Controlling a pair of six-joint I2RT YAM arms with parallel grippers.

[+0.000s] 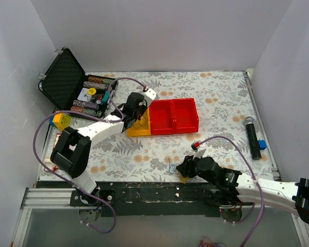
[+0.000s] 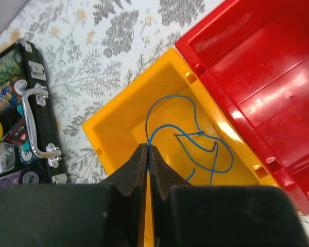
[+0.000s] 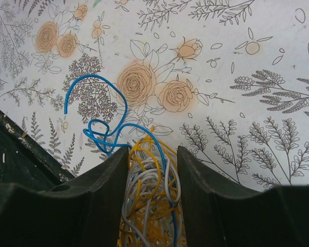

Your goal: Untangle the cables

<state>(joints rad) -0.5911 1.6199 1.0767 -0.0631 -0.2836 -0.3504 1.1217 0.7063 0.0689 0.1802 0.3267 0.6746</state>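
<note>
The bench point(image 1: 216, 98) carries a flowered cloth. A black case point(image 1: 64, 77) stands open to the left of the red bin point(image 1: 171, 114) and a little farther back, with chips inside. The red bin has two compartments. A yellow bin point(image 2: 113, 118) touches the left side of the red bin. A dark microphone point(image 1: 253, 136) lies well to the right of the red bin.

The left fingers point(image 2: 140, 160) hang over the yellow bin, just left of the red bin. They are clenched together, and they pinch the end of a thin blue cable point(image 2: 195, 135), which curls on the floor of the yellow bin.

The right fingers point(image 3: 118, 170) are on the near side of the red bin, at the near edge of the bench. They stand partly apart and grasp a tangle of cables point(image 3: 149, 206), yellow, white and blue, which fills the gap between them. One blue loop point(image 3: 92, 77) of the tangle lies on the cloth beyond the fingertips.
</note>
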